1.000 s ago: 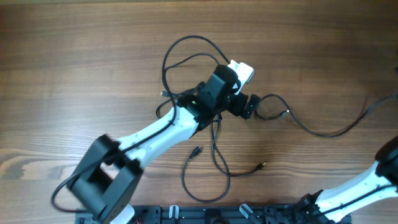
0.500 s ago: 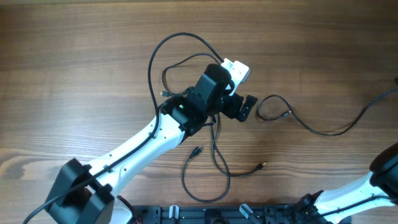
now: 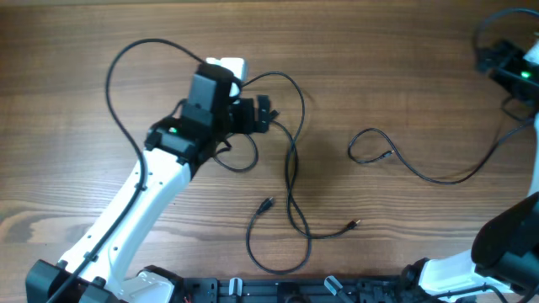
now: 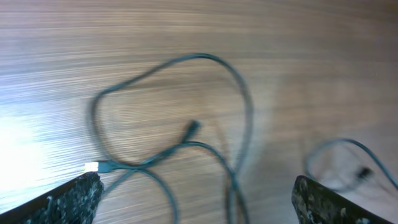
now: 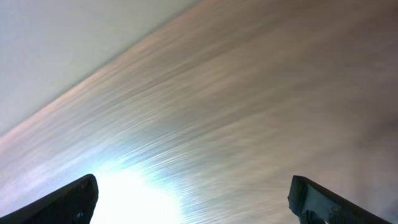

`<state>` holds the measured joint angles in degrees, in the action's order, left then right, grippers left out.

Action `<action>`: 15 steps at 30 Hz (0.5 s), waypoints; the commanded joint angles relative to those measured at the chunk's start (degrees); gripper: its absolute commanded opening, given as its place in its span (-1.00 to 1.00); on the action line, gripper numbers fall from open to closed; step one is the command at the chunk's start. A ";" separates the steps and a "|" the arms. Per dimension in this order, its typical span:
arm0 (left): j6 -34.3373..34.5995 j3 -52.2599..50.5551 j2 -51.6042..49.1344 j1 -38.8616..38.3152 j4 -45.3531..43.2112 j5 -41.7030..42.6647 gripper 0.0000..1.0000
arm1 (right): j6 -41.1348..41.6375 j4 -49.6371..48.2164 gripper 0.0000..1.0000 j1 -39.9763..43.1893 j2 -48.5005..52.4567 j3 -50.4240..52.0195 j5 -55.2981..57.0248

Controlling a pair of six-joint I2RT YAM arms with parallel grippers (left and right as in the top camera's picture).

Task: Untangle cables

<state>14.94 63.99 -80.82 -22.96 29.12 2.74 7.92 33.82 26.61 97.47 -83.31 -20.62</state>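
Overhead: left claw (image 3: 266, 114) spread wide over the cables (image 3: 291, 172) tangled mid-bench (image 3: 84, 50); right claw (image 3: 493, 57) sits in the far right corner. Left wrist: fingers (image 4: 74, 196) apart, cable loops beneath. Right wrist: fingers (image 5: 74, 199) apart over blurred bench.

We take this for a robot lab: wood table (image 3: 76, 76) below the jaws, left arm (image 3: 139, 202) and right arm (image 3: 472, 263) by a rail (image 3: 278, 289).

Overhead evenly lit, sharp; wrist views motion-blurred, bright glare patches.
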 commanded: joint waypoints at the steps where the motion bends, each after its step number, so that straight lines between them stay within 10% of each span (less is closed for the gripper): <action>1: 0.98 0.22 1.33 5.16 4.00 -3.52 1.00 | -3.52 1.49 1.00 -6.62 -0.94 -0.63 -6.69; 15: 6.58 0.20 1.33 23.17 8.28 -5.18 1.00 | -15.50 5.35 1.00 -41.31 1.46 -0.57 -9.40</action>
<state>17.89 63.99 -80.66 -3.57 37.34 -1.89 -4.10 39.59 -8.67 97.49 -83.31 -28.80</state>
